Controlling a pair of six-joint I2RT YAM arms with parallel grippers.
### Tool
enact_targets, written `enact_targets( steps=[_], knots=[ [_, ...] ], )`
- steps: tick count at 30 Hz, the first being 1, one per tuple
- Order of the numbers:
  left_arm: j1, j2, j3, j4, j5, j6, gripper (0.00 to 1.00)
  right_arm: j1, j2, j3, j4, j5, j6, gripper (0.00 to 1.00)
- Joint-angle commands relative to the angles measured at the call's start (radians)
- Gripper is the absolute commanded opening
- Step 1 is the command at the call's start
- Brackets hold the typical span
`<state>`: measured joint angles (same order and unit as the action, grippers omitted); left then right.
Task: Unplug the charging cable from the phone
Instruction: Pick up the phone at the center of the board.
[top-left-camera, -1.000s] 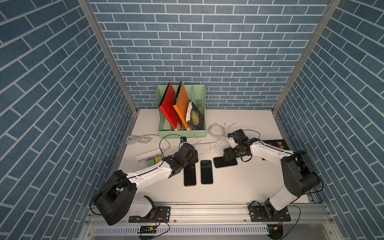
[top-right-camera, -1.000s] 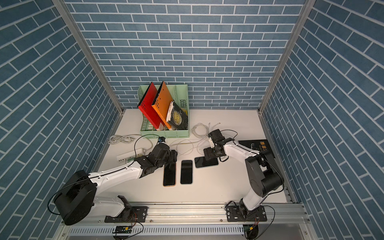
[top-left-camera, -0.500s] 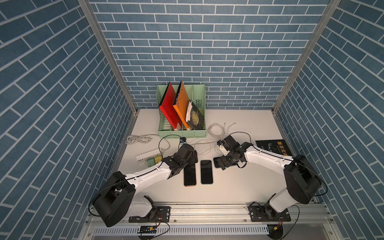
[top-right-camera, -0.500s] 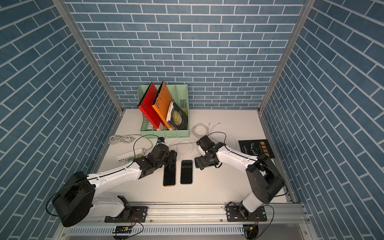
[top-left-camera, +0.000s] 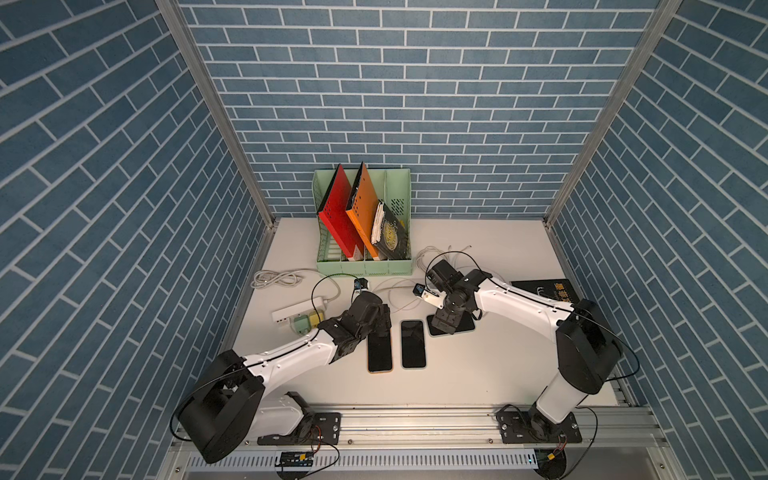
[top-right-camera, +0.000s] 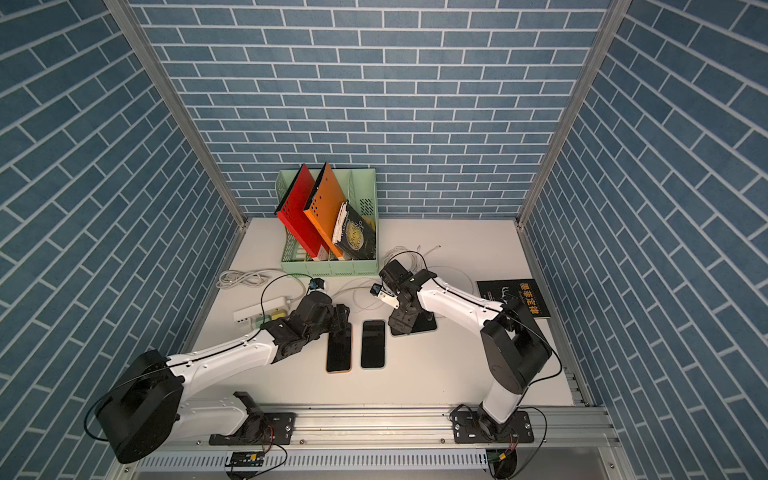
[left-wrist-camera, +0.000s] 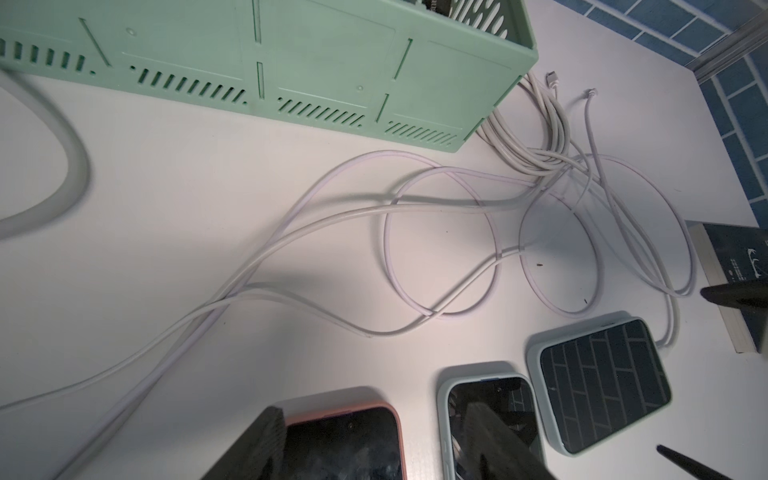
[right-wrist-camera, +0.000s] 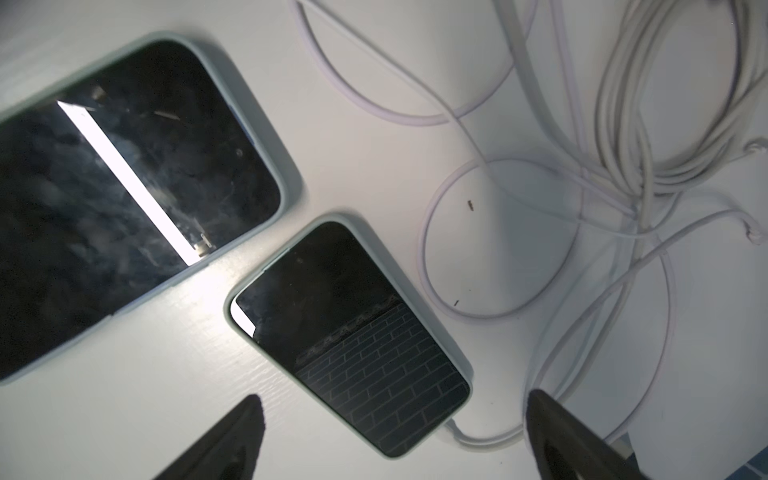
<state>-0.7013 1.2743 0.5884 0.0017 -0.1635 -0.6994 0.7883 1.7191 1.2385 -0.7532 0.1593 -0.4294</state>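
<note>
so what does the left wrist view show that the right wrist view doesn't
Only left wrist: the green file organizer, the orange-cased phone and the left gripper open above it. Only right wrist: the plug plainly seated in the plugged-in phone, framed by the open right gripper. Both: that phone, the middle phone and the looped white cables.

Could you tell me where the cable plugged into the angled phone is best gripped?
Grip the white plug where it enters the phone's short end, coming from above with the open right gripper straddling it; the plug lies flat and should pull out lengthwise.
</note>
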Motion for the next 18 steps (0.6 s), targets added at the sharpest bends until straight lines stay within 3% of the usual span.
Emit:
enact_targets(
  steps=[1, 18],
  knots=[
    [0.009, -0.022, -0.014, -0.009, -0.016, 0.006, 0.73, -0.012, 0.066, 0.037, -0.138, -0.017, -0.139, 1.0],
    [0.017, -0.026, -0.027, -0.007, -0.01, 0.002, 0.72, -0.053, 0.151, 0.039, -0.125, -0.038, -0.187, 1.0]
  ],
)
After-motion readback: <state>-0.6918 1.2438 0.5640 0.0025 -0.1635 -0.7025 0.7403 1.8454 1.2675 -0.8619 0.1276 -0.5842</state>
